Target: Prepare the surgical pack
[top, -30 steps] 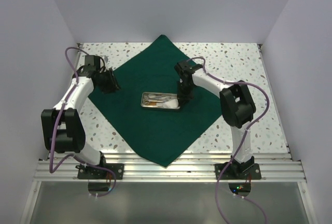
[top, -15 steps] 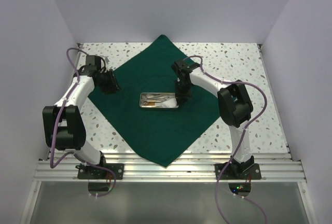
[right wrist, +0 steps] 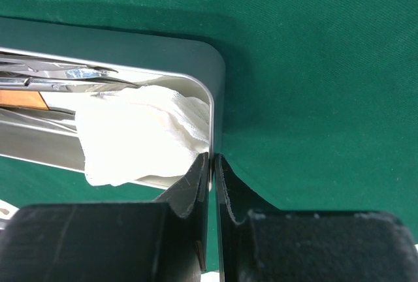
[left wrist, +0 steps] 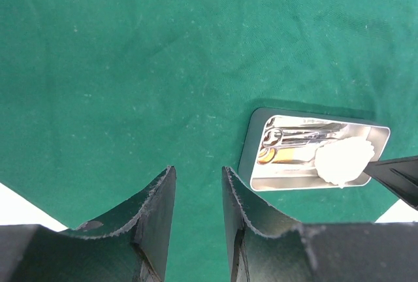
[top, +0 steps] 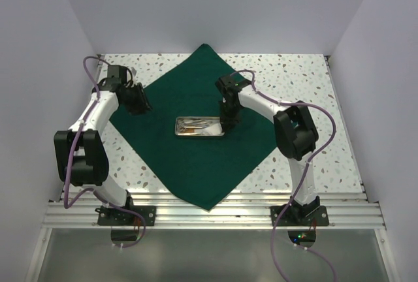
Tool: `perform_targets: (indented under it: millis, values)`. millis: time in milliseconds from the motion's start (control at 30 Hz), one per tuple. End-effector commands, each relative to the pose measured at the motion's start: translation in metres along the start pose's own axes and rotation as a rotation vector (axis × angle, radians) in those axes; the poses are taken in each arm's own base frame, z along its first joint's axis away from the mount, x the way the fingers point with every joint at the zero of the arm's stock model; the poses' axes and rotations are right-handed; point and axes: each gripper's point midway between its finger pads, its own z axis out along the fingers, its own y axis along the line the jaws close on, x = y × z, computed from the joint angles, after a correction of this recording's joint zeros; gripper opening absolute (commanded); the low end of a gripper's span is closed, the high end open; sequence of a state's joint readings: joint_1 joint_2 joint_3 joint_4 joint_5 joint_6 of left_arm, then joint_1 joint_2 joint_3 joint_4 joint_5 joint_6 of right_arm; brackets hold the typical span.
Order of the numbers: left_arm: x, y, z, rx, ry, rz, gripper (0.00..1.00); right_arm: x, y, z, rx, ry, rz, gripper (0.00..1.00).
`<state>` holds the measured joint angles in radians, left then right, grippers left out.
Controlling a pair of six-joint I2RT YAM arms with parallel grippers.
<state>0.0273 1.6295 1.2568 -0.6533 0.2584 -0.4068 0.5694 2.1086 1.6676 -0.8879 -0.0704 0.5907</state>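
The dark green drape (top: 196, 158) lies flat as a diamond on the table. At its middle sits the small steel tray (top: 177, 127) with white gauze (top: 210, 130) and steel scissors and forceps (top: 192, 124) inside. My right gripper (right wrist: 213, 156) is shut on the tray's right rim (right wrist: 218, 93), one finger inside next to the gauze (right wrist: 140, 141), one outside. My left gripper (left wrist: 198, 171) hangs open over the drape's left part (left wrist: 130, 66), empty, with the tray (left wrist: 247, 158) ahead to its right.
Speckled white tabletop (top: 294, 79) shows round the drape, with white walls on three sides. An aluminium rail (top: 209, 213) carrying both arm bases runs along the near edge. The drape's left corner lies under my left arm (top: 98, 112).
The tray has slid a little to the left on the drape, held by my right gripper. My left gripper has shifted slightly toward the far left.
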Motion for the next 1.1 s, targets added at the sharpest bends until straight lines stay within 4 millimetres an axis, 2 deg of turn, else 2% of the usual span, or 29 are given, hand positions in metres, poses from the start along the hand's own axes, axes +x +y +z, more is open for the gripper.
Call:
perform_targets:
  millis: [0,267,433,567,633,667,700,767,800,833,900,933,967,1000,1033,1067]
  values:
    - [-0.009,-0.004,-0.004,0.018,-0.006,-0.006,0.38,-0.006,0.012,0.002,-0.036,-0.009,0.021,0.00]
    - [-0.009,-0.002,-0.003,0.021,-0.007,0.004,0.38,-0.005,0.015,0.004,-0.038,-0.001,0.046,0.00]
    - [-0.009,0.000,-0.003,0.022,-0.008,0.006,0.39,-0.008,0.014,0.002,-0.034,-0.008,0.047,0.11]
    - [-0.010,0.000,-0.004,0.030,-0.006,0.009,0.39,-0.013,0.015,-0.003,-0.026,-0.019,0.032,0.29]
    - [-0.010,-0.002,-0.005,0.037,-0.007,0.010,0.39,-0.014,0.011,-0.013,-0.006,-0.024,0.010,0.39]
    - [-0.010,-0.003,-0.006,0.042,-0.008,0.012,0.39,-0.020,0.007,-0.020,0.021,-0.053,-0.003,0.50]
    - [-0.012,-0.004,-0.008,0.044,-0.015,0.013,0.39,-0.020,0.004,-0.034,0.033,-0.070,-0.015,0.55]
    - [-0.011,-0.007,-0.010,0.058,-0.018,0.012,0.39,-0.022,-0.006,-0.050,0.071,-0.105,-0.054,0.67]
    - [-0.011,-0.008,-0.010,0.064,-0.020,0.014,0.39,-0.018,-0.011,-0.058,0.090,-0.104,-0.070,0.70]
    - [-0.009,-0.009,-0.012,0.072,-0.022,0.016,0.39,-0.018,-0.014,-0.077,0.085,-0.138,-0.097,0.73]
    - [-0.008,-0.010,-0.015,0.080,-0.027,0.016,0.39,-0.002,-0.026,-0.087,0.100,-0.118,-0.128,0.79]
    - [-0.006,-0.012,-0.018,0.089,-0.030,0.018,0.39,0.005,-0.025,-0.108,0.064,-0.148,-0.153,0.81]
    - [-0.004,-0.013,-0.019,0.097,-0.033,0.019,0.39,0.026,-0.035,-0.102,0.062,-0.097,-0.166,0.90]
    - [-0.004,-0.015,-0.021,0.110,-0.042,0.022,0.40,0.038,-0.028,-0.108,-0.014,-0.082,-0.180,0.99]
    - [0.003,-0.017,-0.024,0.130,-0.036,0.015,0.40,0.063,-0.038,-0.112,-0.032,-0.056,-0.179,0.99]
    - [0.004,-0.019,-0.027,0.141,-0.042,0.015,0.40,0.077,-0.043,-0.117,-0.049,-0.052,-0.165,0.99]
